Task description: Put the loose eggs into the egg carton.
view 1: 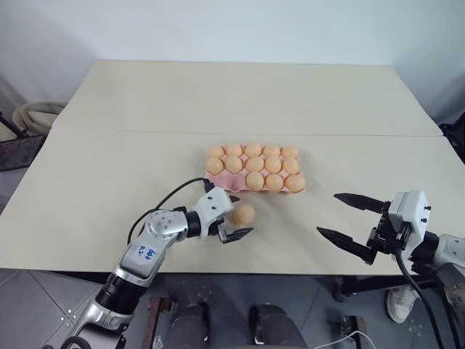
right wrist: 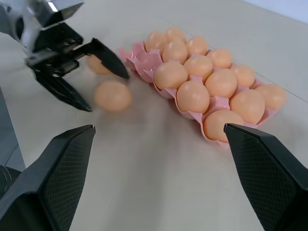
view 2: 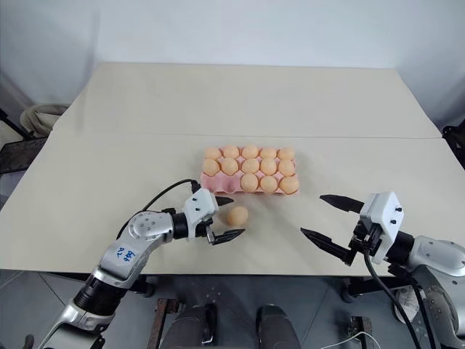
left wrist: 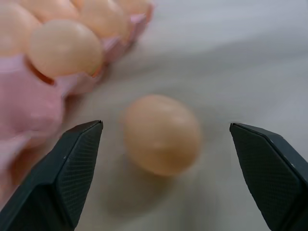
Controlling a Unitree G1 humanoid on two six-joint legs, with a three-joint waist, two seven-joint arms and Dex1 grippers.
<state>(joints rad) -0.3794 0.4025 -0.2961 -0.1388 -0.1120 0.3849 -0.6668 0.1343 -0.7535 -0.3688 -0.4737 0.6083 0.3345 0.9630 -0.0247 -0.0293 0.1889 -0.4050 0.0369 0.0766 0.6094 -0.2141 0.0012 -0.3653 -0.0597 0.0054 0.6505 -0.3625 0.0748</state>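
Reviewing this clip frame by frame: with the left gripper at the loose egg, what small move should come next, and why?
Probably ease the left gripper a little further forward, then close. Its fingers stand open on either side of the loose egg, which lies on the table just in front of the egg carton, whose near-left cups look empty. In the left wrist view the egg sits just beyond the fingertips.

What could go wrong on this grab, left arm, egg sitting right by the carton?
1. The loose egg lies free on the table between the open fingers of the left gripper; an uneven close could roll it away.
2. The pink egg carton sits close behind, so one finger could clip its edge.
3. The only empty cups I can make out have seated eggs behind and to one side.
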